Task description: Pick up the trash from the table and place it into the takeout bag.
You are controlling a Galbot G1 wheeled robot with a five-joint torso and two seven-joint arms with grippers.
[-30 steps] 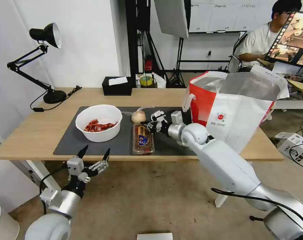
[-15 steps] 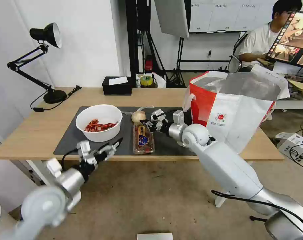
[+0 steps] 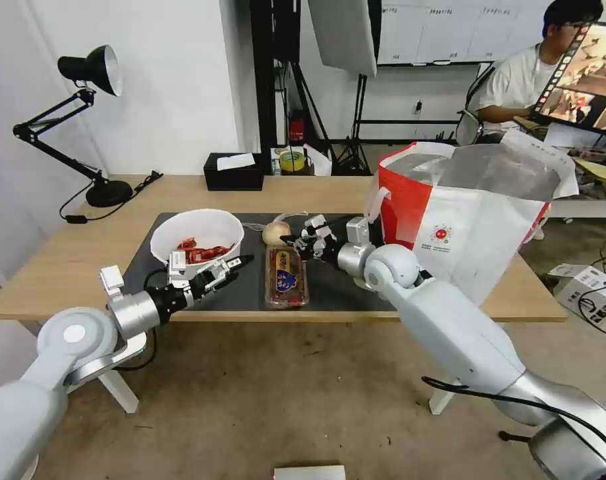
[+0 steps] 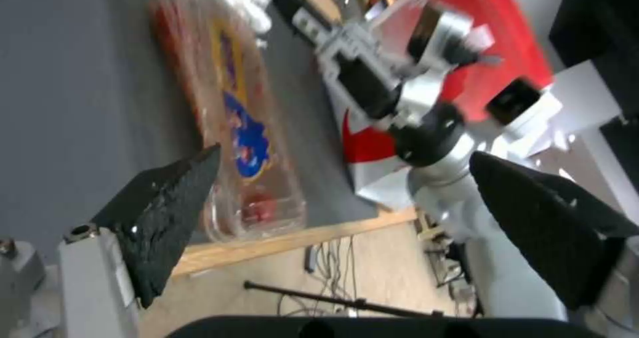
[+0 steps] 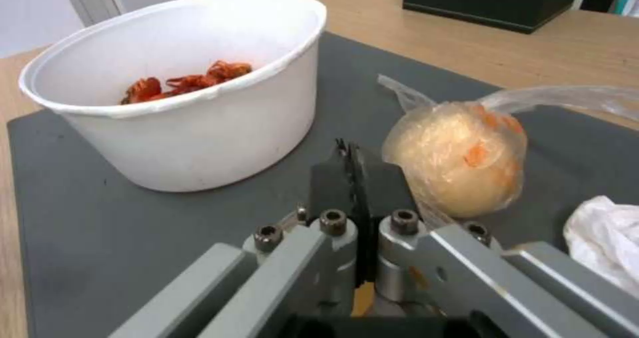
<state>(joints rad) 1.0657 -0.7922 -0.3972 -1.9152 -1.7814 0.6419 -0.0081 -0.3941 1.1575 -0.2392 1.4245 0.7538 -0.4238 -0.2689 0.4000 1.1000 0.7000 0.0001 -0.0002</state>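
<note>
While nothing's bagged yet, left claw (image 3: 226, 269) sits spread by the bowl (image 3: 197, 244) mid-left; right claw (image 3: 301, 243), pressed together, w/ the wrapped ball (image 3: 277, 233) centre frame. Next, I'd say: open, grip, carry to takeout bag (image 3: 476, 220) at right.

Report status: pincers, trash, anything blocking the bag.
Left pincer open, beside bowl. Right pincer shut, empty, next to wrapped ball. Clear tray, tissue on mat. Takeout bag open, path clear.
</note>
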